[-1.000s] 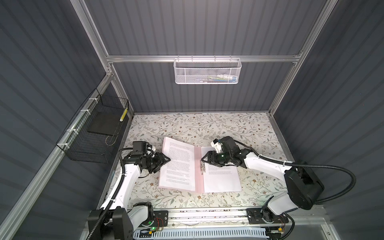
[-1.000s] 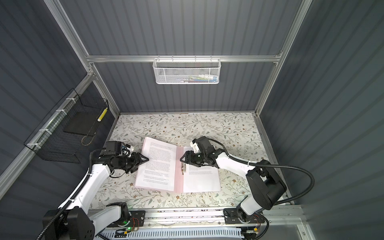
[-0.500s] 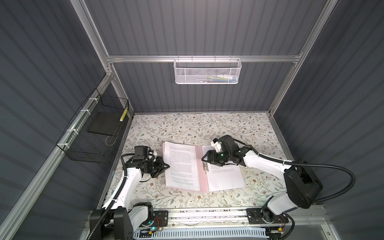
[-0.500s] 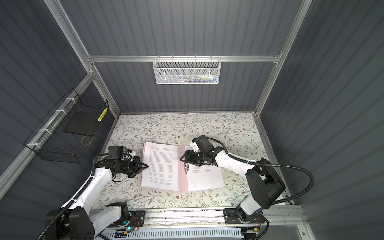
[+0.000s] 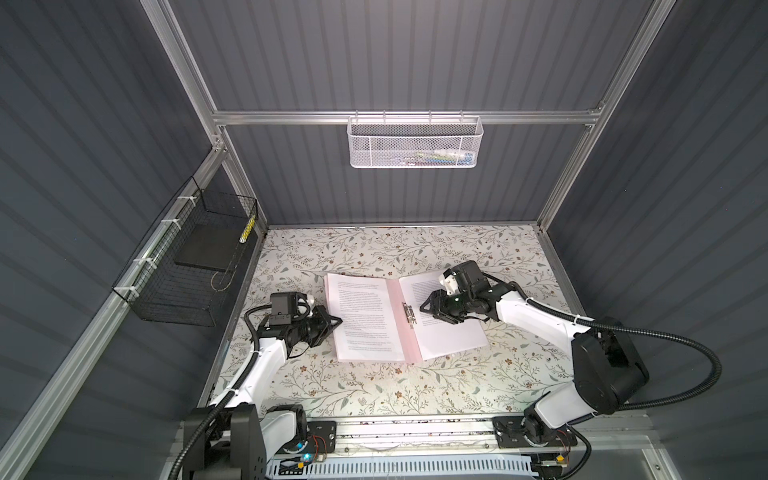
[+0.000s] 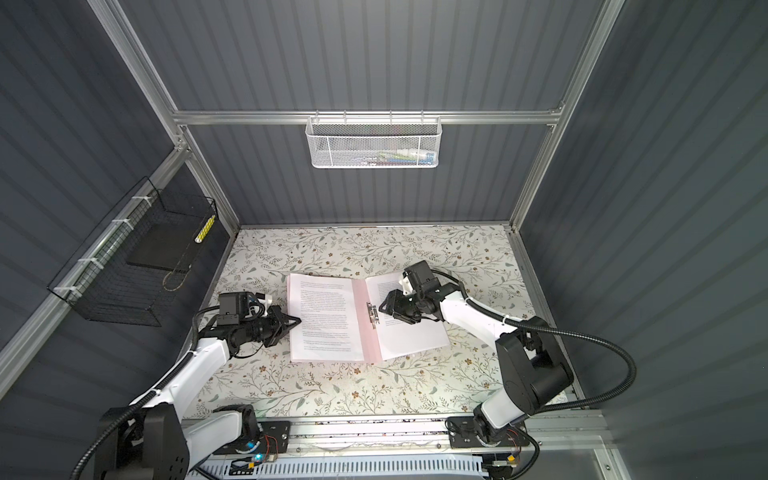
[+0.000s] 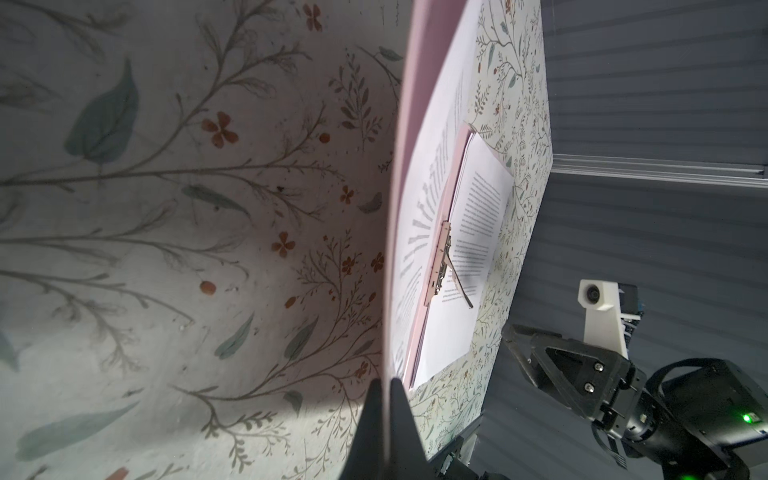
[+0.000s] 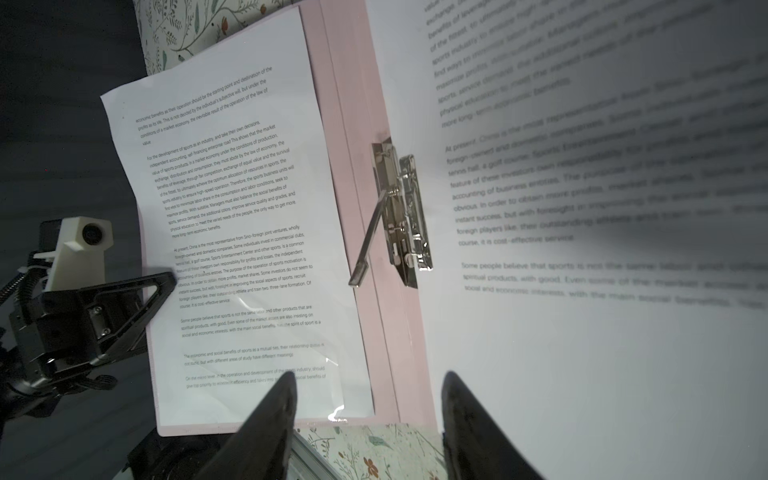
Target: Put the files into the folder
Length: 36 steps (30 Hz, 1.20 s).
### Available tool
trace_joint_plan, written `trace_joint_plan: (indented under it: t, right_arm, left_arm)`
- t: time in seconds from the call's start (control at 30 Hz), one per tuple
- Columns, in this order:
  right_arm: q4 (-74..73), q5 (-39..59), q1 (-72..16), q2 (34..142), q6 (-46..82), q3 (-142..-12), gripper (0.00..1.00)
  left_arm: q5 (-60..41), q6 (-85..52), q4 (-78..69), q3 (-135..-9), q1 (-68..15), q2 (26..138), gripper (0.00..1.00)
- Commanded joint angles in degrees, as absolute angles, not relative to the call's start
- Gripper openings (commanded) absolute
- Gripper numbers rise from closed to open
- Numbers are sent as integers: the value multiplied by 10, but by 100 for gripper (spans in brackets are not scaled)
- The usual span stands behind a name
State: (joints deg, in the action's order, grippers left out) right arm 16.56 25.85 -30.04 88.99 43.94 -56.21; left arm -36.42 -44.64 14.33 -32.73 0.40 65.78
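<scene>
Left gripper (image 5: pixel 337 321) clenched on thin pale pink folder (image 5: pixel 398 303) edge, centre-left of frame. Right gripper (image 8: pixel 368 386) fingers partly open over white printed sheets (image 5: pixel 453 336). Suggest holding it steady, squaring sheets under metal clip (image 5: pixel 409 318).

pink folder (image 6: pixel 360 332) lies open on floral surface (image 6: pixel 332 390). left sheet (image 6: pixel 324 320) on its left half, right sheet (image 6: pixel 415 332) on the right half, metal clip (image 6: pixel 372 316) at the spine between them. left claw (image 6: pixel 296 321) tips pinched together at folder's left edge. right claw (image 6: pixel 383 308) over right sheet, just beside clip; can't tell if touching.
</scene>
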Motion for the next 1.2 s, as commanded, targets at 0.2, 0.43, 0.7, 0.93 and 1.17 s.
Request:
trace_joint_plan:
  t: [0.2, 0.43, 0.7, 0.93, 1.17]
  right_arm:
    - [102, 299, -314, 971, 513, -601, 37]
    - [98, 295, -313, 1015, 536, -625, 27]
    - [95, 294, -312, 1035, 543, -632, 23]
    - [69, 313, -312, 1048, 561, -625, 21]
    - [66, 312, -313, 1051, 563, -624, 17]
  left_arm:
    - [-368, -439, 80, -334, -1, 719, 0]
    - [-360, -420, 94, -346, -1, 737, 0]
    - [-367, -419, 93, -344, -1, 744, 0]
    - [-367, -418, 93, -345, -1, 743, 0]
    - [-369, -421, 90, -341, -2, 741, 0]
